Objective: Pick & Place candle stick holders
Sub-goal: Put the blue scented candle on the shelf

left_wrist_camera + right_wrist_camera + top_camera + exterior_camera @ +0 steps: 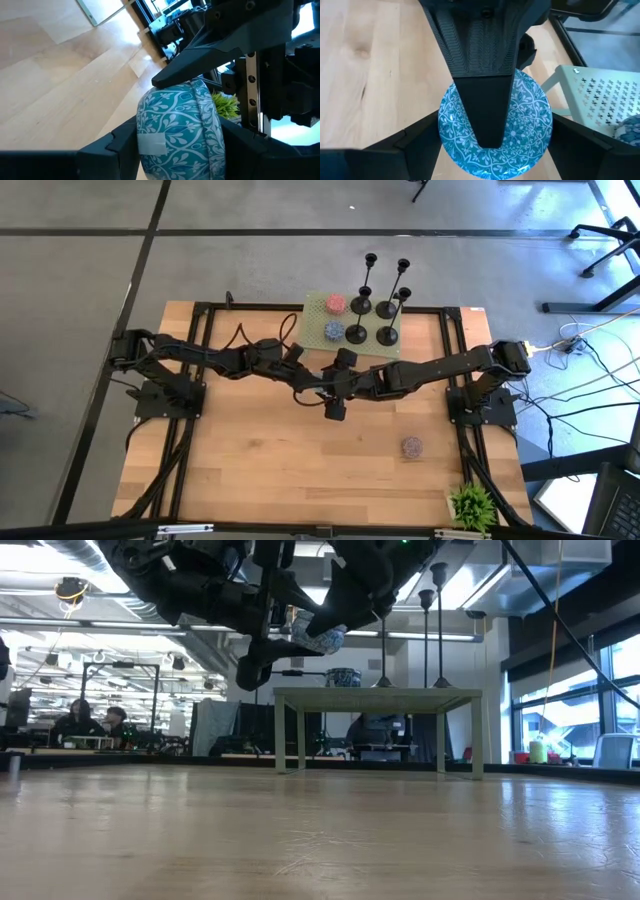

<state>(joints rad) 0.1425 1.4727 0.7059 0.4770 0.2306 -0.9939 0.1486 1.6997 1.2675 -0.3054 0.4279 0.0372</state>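
Note:
Four black candle stick holders (372, 308) stand on their round bases on a raised green perforated platform (318, 320) at the table's far edge; no gripper touches them. Over the middle of the table my left gripper (322, 383) and my right gripper (342, 385) meet, both shut on one round teal tin with a white leaf pattern (530, 125). The low view shows this tin (322, 637) high above the tabletop. My left gripper pinches the teal tin across its two broad faces; one finger (482, 90) lies flat over the face (525, 107) turned to the right wrist camera. It comes in nearly level from the table's left. The tin hangs clear of the table. My right gripper pinches the same tin by its rim (443, 131), one finger at each side of its round outline. It comes in from the table's right, slanting down. One of its fingers (200, 70) rests on the ball's upper edge in the left wrist view.
A red tin (335, 303) and a blue tin (333, 331) lie on the green platform beside the holders. Another small tin (411, 446) lies on the wood at the near right, and a green plant (472, 505) stands at the near right corner.

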